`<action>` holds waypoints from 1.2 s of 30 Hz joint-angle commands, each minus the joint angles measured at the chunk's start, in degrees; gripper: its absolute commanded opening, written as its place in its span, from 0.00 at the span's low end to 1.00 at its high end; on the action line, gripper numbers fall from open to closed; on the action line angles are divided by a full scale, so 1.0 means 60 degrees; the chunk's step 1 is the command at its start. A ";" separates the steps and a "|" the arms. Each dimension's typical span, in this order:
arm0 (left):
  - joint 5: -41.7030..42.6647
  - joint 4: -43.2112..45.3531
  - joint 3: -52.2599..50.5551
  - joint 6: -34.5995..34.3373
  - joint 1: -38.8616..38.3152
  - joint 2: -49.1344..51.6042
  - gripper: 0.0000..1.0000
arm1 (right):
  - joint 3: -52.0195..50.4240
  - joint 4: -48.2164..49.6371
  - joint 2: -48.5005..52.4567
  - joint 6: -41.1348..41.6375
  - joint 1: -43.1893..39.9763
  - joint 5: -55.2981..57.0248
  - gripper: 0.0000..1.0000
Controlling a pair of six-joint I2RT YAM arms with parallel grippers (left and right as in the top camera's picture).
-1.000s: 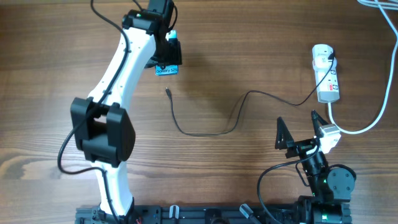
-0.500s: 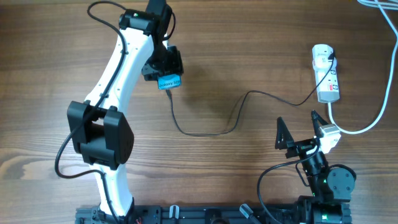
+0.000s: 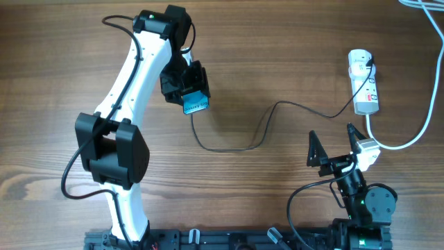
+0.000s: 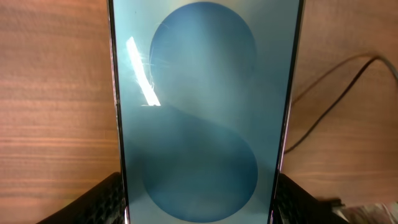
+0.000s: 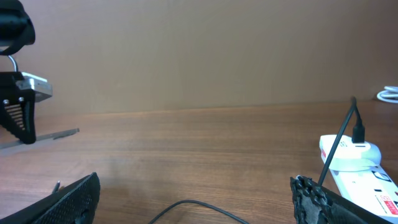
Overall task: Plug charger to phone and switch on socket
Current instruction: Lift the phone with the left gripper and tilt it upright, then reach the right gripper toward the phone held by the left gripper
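Observation:
My left gripper (image 3: 189, 89) is shut on the phone (image 3: 196, 105), whose cyan screen fills the left wrist view (image 4: 202, 112) between the two black fingers. The phone's lower end sits over the free end of the charger (image 3: 236, 147), so the connector is hidden. The thin black cable curves right across the table to its black plug in the socket (image 3: 364, 90). The cable also shows in the left wrist view (image 4: 329, 93). My right gripper (image 3: 334, 148) is open and empty, near the front, left of the socket (image 5: 357, 158), with the charger (image 5: 199, 204) lying between its fingers' line of sight.
A thick white cord (image 3: 416, 139) loops from the socket's near end out to the right table edge and back up. The right arm's base (image 3: 364, 205) sits at the front right. The left arm (image 3: 132, 83) reaches across the left half.
My left gripper has carried the phone toward the front and right, onto the charger's free end, which now lies hidden under it. The right arm has not moved.

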 commanded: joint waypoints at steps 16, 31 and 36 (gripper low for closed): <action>0.0688 -0.0714 0.0029 -0.0084 -0.0029 -0.0273 0.04 | -0.0015 0.0022 -0.0102 0.0015 0.0015 -0.0007 1.00; 0.0681 -0.0149 0.0029 -0.0178 -0.0029 -0.0273 0.04 | -0.0015 0.0015 -0.0084 0.3796 0.0015 -0.0266 1.00; 0.0678 0.0521 0.0029 -0.0710 -0.0029 -0.0273 0.04 | -0.0015 0.0098 0.0266 0.7165 0.0015 -0.1104 1.00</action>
